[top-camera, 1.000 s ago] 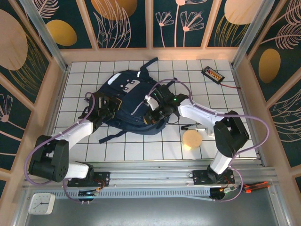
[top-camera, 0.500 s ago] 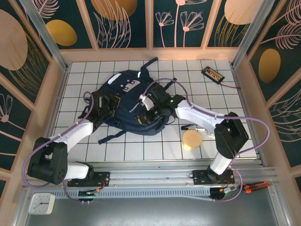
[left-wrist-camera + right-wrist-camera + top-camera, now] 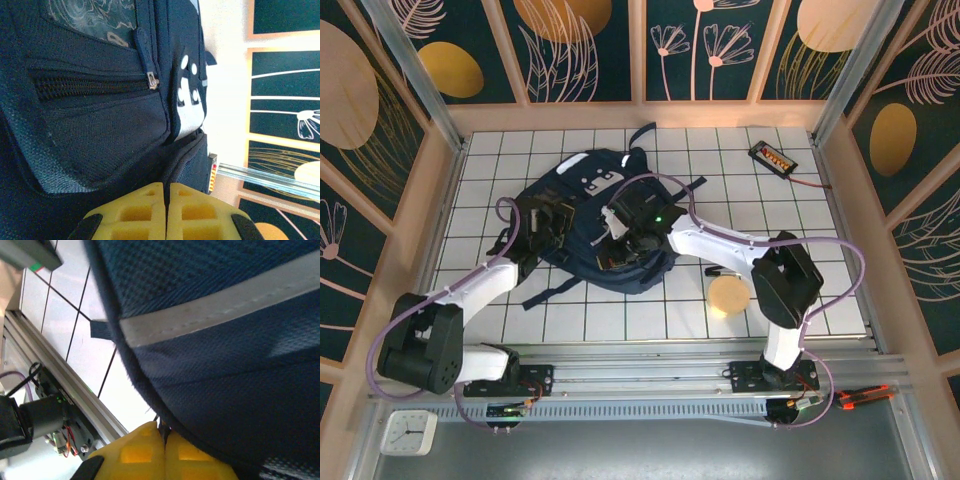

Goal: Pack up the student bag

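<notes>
Student bag (image 3: 588, 190) has turned slightly clockwise, pinched by left gripper (image 3: 560, 226) and right gripper (image 3: 612, 250).

Open tiles right of the student bag (image 3: 585, 203), except a tan disc (image 3: 728, 296), a pen and a far-corner black device (image 3: 772, 157)

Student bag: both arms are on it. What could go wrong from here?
1. Left gripper and right gripper are shut on thin edges of the student bag; fabric could slip out under a pull.
2. The pen and round disc lie beside the right arm and may get swept aside.
</notes>
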